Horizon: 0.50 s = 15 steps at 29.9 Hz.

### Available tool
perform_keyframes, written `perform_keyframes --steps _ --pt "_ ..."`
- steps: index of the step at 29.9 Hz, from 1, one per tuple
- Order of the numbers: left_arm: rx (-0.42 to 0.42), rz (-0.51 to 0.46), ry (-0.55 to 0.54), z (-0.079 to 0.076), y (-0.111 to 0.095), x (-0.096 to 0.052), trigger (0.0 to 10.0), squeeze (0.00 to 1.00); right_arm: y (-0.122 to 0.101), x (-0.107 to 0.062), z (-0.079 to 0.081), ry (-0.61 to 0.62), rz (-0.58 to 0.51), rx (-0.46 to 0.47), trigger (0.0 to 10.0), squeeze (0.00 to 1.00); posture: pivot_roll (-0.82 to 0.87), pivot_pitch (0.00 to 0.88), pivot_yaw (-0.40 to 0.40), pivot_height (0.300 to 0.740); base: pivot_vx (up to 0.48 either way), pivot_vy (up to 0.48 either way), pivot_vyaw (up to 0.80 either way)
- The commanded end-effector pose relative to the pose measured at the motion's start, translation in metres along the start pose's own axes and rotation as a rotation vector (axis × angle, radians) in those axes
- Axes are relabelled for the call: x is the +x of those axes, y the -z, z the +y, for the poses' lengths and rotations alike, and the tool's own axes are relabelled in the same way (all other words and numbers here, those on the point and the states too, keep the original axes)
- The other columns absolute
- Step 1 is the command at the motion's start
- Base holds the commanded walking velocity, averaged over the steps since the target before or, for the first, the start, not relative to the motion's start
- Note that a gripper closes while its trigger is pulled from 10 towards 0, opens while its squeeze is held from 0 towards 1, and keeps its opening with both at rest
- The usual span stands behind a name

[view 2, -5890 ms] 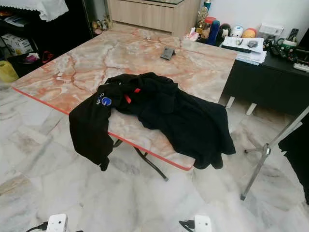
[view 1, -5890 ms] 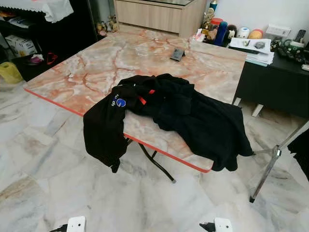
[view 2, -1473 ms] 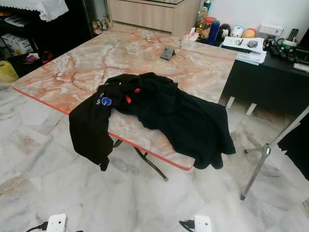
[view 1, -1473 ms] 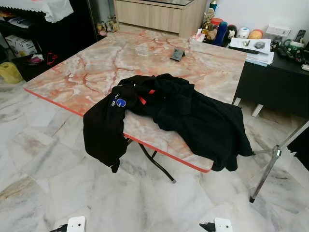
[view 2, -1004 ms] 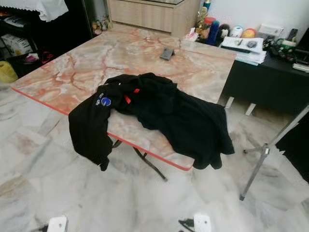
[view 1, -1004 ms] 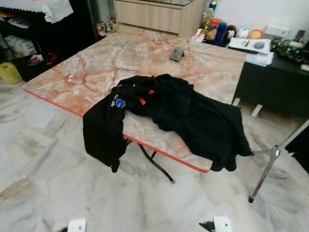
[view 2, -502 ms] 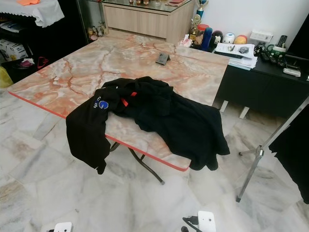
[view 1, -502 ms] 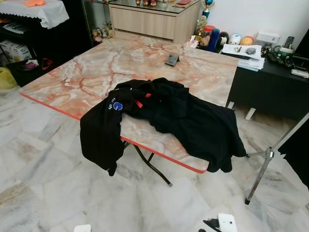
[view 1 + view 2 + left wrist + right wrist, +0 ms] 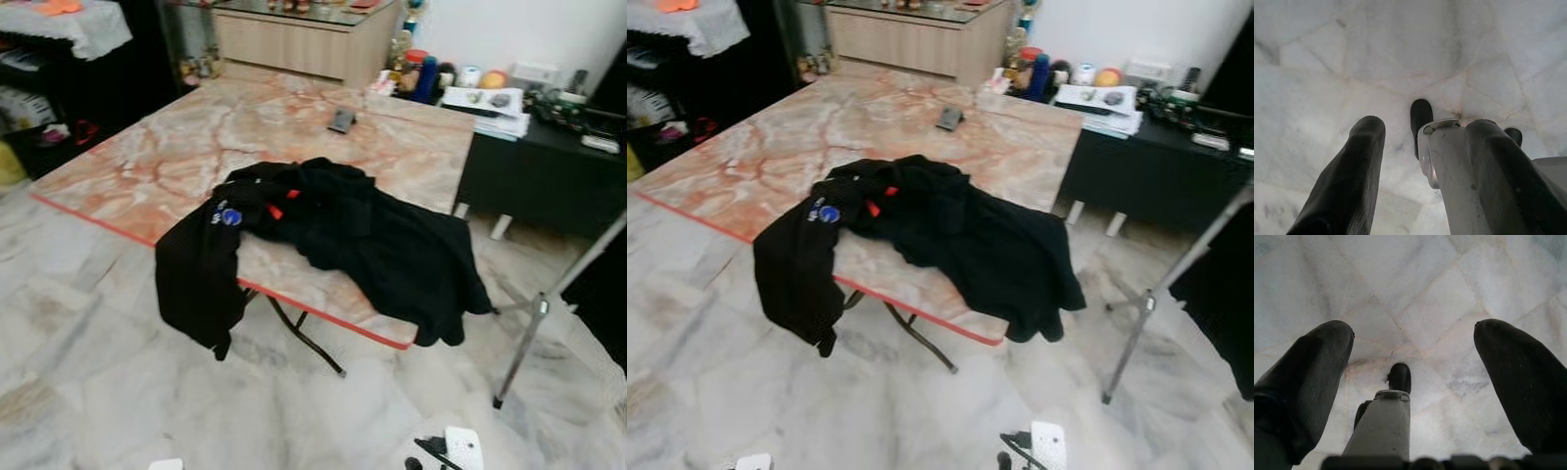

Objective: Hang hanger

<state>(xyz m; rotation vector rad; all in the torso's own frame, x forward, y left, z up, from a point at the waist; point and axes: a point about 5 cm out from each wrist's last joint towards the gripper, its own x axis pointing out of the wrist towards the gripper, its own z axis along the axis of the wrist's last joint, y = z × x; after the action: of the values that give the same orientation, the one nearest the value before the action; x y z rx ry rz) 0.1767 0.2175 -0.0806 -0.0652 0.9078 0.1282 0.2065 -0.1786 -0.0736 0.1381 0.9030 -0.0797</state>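
Observation:
A black garment (image 9: pixel 333 235) lies crumpled on the near corner of a pink marble table (image 9: pixel 196 147). One sleeve with a blue round badge (image 9: pixel 231 216) hangs over the red table edge, and a small red piece (image 9: pixel 276 211) shows among the folds. I can make out no hanger. Both arms hang low at my sides. The left gripper (image 9: pixel 1425 125) and the right gripper (image 9: pixel 1413 328) point down at the pale marble floor, each open with nothing between the fingers.
A small dark object (image 9: pixel 341 119) lies further back on the table. A black sideboard (image 9: pixel 549 166) with clutter stands at the right. A slanted metal stand leg (image 9: pixel 534 333) and dark hanging cloth (image 9: pixel 1220 294) are at the right. Folding table legs (image 9: pixel 299 333) show below.
The whole picture has shifted and blurred a little, so the camera has moved. The garment lies as before on the table, and both arms still hang down.

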Motion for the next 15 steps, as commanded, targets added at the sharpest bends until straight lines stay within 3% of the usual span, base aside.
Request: perform_keyframes --steps 1,8,15 --pt "-0.005 0.015 -0.006 0.0 0.005 -0.001 10.0 0.0 0.006 0.0 0.002 0.004 0.028 0.006 10.0 0.0 0.02 0.119 -0.039 0.74 0.0 0.0 -0.78" --pt "-0.006 0.019 -0.002 -0.002 0.007 -0.001 10.0 0.0 0.009 0.0 0.007 0.005 0.027 0.01 10.0 0.0 0.02 0.126 -0.035 0.74 0.0 0.0 -0.77" --pt "0.031 0.021 0.002 -0.003 0.005 -0.001 10.0 0.0 0.01 -0.004 -0.013 0.04 0.004 0.028 10.0 0.0 0.01 0.133 -0.033 0.74 0.0 -0.036 0.0"
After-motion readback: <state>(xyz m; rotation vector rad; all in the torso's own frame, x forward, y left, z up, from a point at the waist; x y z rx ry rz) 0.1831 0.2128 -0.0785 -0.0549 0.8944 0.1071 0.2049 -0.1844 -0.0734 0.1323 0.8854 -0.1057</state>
